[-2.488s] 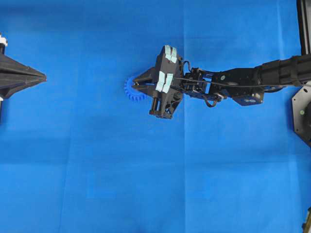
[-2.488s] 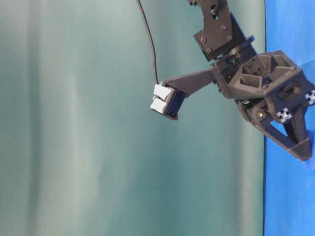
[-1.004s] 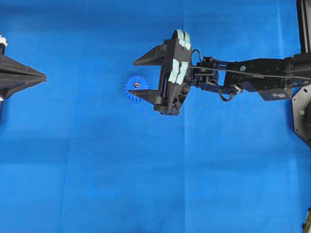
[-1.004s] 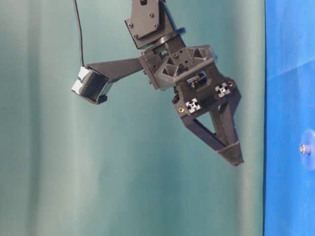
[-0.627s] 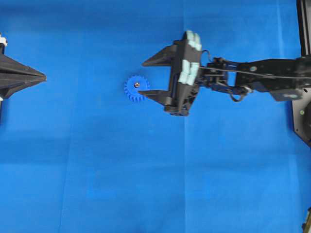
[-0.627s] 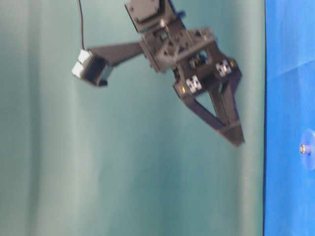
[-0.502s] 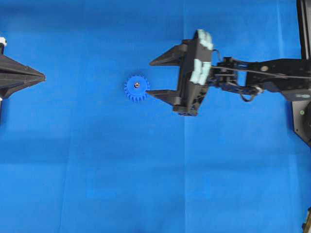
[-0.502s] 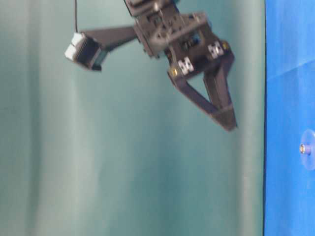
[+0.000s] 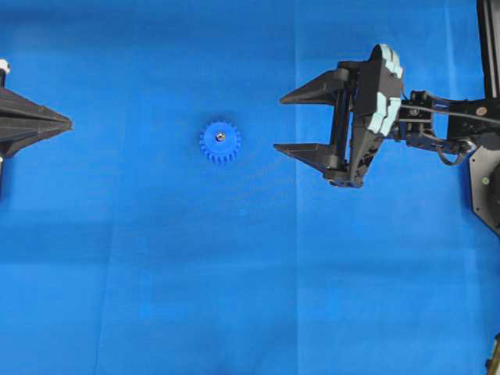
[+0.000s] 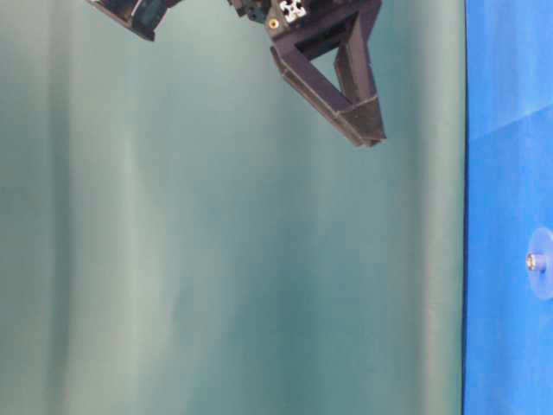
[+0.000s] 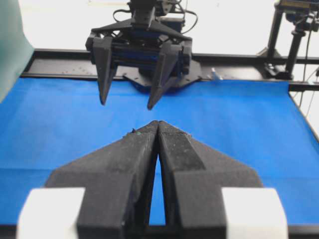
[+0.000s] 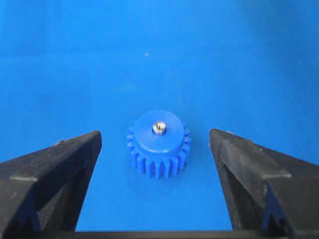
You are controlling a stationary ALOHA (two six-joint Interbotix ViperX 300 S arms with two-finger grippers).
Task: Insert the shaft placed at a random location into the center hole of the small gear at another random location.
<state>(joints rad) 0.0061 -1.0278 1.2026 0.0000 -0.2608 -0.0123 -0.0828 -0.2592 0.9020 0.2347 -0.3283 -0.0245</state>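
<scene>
The small blue gear (image 9: pixel 220 142) lies flat on the blue cloth, left of centre. The silvery shaft (image 9: pixel 220 137) stands in its center hole, its tip showing above the hub. In the right wrist view the gear (image 12: pixel 158 144) and the shaft (image 12: pixel 159 128) sit ahead of my open jaws. My right gripper (image 9: pixel 280 123) is open and empty, raised and to the right of the gear. In the table-level view it (image 10: pixel 370 121) hangs high, away from the gear (image 10: pixel 543 262). My left gripper (image 9: pixel 70 123) is shut and empty at the far left edge; its wrist view shows it (image 11: pixel 158 122) closed.
The blue cloth (image 9: pixel 234 297) covers the whole table. The right arm's base and a black frame (image 9: pixel 488 117) stand at the right edge. In the left wrist view a black rail (image 11: pixel 239 67) runs along the table's far side behind the right gripper.
My right gripper let go of the shaft, opened, rose and drew back to the right, away from the gear. The shaft stays standing in the gear's hub. The left gripper has not moved.
</scene>
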